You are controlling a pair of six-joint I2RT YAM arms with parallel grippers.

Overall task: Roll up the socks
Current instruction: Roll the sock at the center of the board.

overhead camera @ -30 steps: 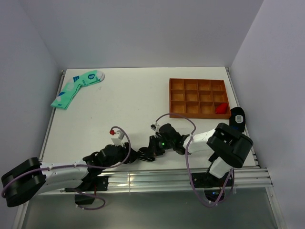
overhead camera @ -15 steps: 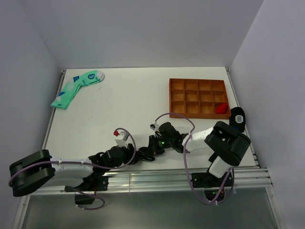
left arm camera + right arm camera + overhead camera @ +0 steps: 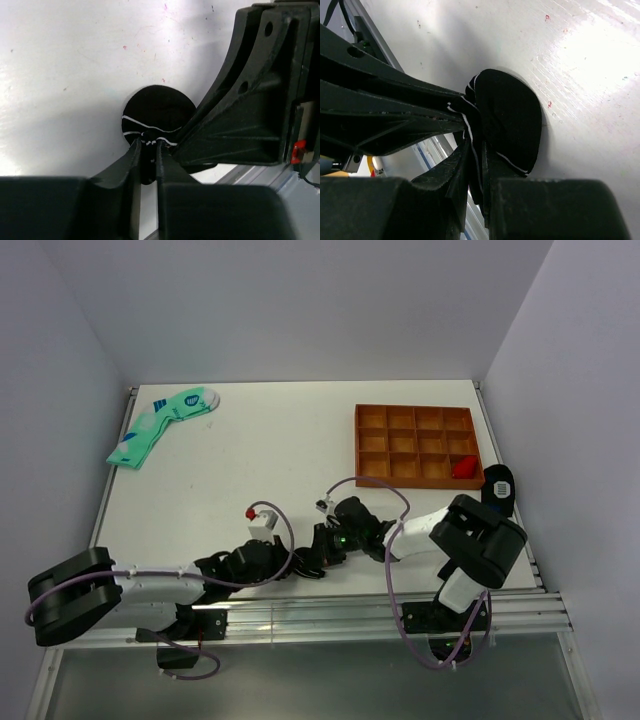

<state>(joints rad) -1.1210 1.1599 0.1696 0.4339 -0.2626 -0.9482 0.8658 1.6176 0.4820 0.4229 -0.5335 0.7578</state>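
Location: socks (image 3: pixel 515 115) bunched in a black wad at near edge of table (image 3: pixel 250 460), about mid-width. Grip: left gripper (image 3: pixel 148 152) pinched onto one side of wad; right gripper (image 3: pixel 476 167) clamped on opposite side.

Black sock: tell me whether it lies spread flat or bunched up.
Bunched up. The black sock is a rounded lump, pinched by the left gripper and the right gripper.
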